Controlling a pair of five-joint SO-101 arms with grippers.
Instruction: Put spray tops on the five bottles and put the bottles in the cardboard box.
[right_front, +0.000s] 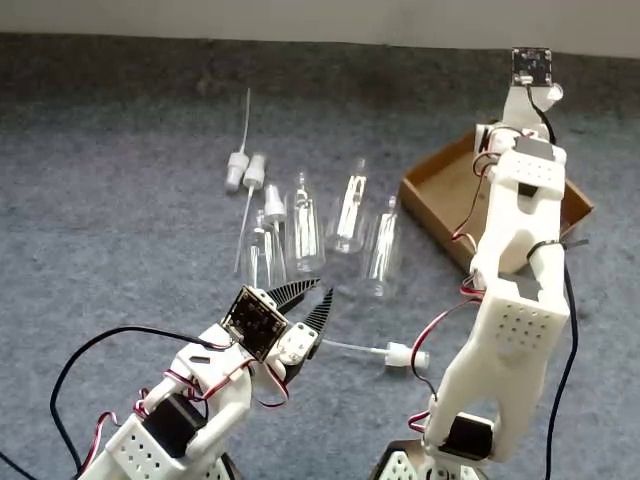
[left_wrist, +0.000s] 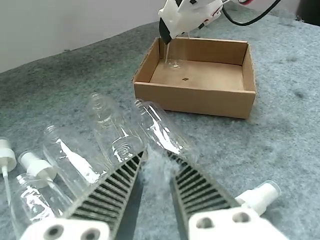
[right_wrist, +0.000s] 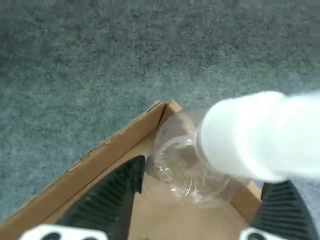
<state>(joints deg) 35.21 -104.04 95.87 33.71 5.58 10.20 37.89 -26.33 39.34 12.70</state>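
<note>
Farthest left, loose spray tops (right_front: 238, 168) lie on the desk (right_front: 120, 260), out past the row of bottles. Next come four clear bottles (right_front: 303, 232) on their sides, side by side. Their long axes run away from me, necks toward the far edge and bases toward me.

My left gripper (left_wrist: 155, 159) hangs just short of those bases, spread wide and holding nothing. From my left wrist, the nearest bottle (left_wrist: 162, 131) lies just ahead of the fingertips, its length running on away from me at a slight slant. I judge a plain forward reach would meet it end-on rather than across its body. To pinch its sides I would have to come down over it or turn my wrist.

To the right of that gripper a single spray top (right_front: 400, 355) lies on the desk between my two arms. Its thin tube points back toward my left gripper, which is the nearer of the two to it.

Farther right sits the cardboard box (left_wrist: 195, 102), and my right gripper (right_wrist: 202, 176) is over its corner. A capped bottle (left_wrist: 172, 61) stands between the jaws, base down in the box, white top toward my wrist. The jaws stand apart on either side of it and seem not to press it, though I can't be sure of contact.
</note>
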